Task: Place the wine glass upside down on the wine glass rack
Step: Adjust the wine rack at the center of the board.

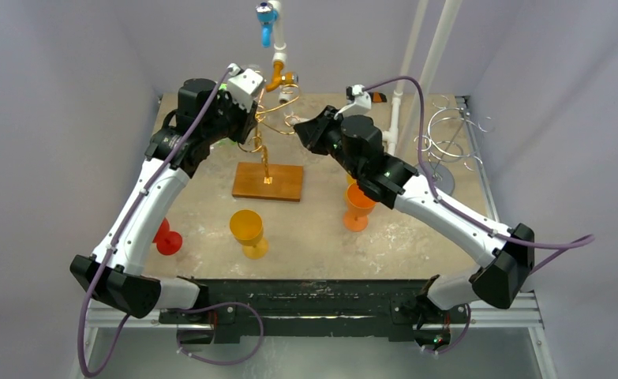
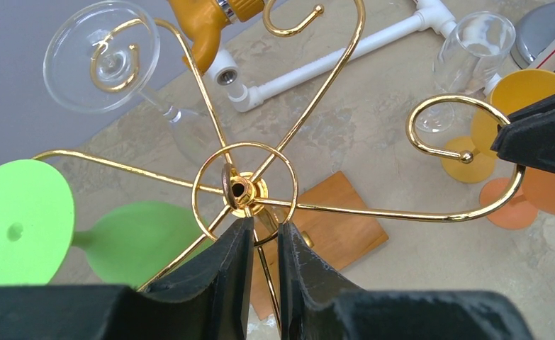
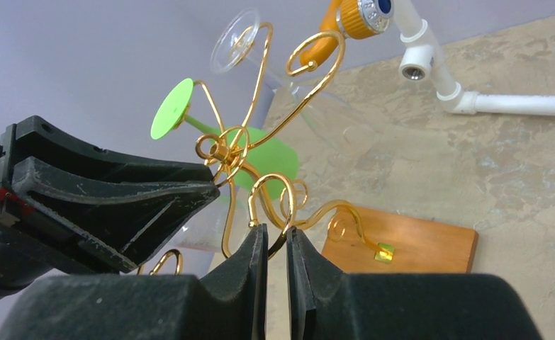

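Partly: green glass [image 2: 19, 219], clear glass [image 2: 101, 57] hang inverted on rack [image 2: 242, 188]; left gripper [image 2: 265, 241], right gripper [image 3: 274, 244] pinch its wire; yellow glass [image 1: 248, 229], lower centre, unhung.

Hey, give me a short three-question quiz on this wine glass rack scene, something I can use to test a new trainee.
1. True or false: the green glass hangs upside down on the gold rack.
2. Multiple choice: the gold rack stands on A) a wooden base, B) a metal tray, C) a glass plate.
3. Fill in: besides the green glass, the gold rack also holds a ____ glass.

Key: 1 true. 2 A. 3 clear; the clear glass hangs with its foot up in a hook.
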Robot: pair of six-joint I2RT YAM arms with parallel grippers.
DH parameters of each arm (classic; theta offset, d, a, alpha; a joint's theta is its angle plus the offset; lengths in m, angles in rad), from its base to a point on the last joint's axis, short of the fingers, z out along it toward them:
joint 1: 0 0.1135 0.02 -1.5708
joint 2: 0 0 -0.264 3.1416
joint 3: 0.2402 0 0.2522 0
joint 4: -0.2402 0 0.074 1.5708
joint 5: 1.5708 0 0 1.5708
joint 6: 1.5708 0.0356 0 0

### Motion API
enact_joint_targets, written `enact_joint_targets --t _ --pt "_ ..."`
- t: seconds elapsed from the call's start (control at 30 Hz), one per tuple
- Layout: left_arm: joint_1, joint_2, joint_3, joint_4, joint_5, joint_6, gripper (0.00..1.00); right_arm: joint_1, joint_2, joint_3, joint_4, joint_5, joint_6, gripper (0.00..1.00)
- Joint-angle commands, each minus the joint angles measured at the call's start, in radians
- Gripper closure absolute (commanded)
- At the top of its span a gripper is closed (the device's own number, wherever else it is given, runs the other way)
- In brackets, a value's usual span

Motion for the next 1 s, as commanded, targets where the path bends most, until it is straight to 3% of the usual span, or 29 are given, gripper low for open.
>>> enact_joint_targets --t 0.0,0.2,0.47,0.73,0.97 --pt "0.006 0.024 -0.026 0.083 -0.034 0.018 0.8 0.076 -0.036 -0.076 -0.102 -0.124 0.029 0.83" --pt "0.006 0.025 -0.025 0.09 -0.025 0.016 0.8 0.082 -0.064 -0.094 -0.1 -0.108 0.034 0.8" --pt "0.007 0.012 -0.04 0.081 -0.029 0.017 0.81 0.08 0.008 0.004 -0.14 -0.14 0.004 0.72" --pt "0.007 0.003 -0.039 0.08 -0.036 0.022 0.8 0.078 0.01 0.089 -0.209 -0.101 -0.037 0.49" --pt "0.007 -0.004 -0.037 0.077 -0.037 0.024 0.81 0.015 -0.091 0.117 -0.253 -0.123 -0.087 0.44"
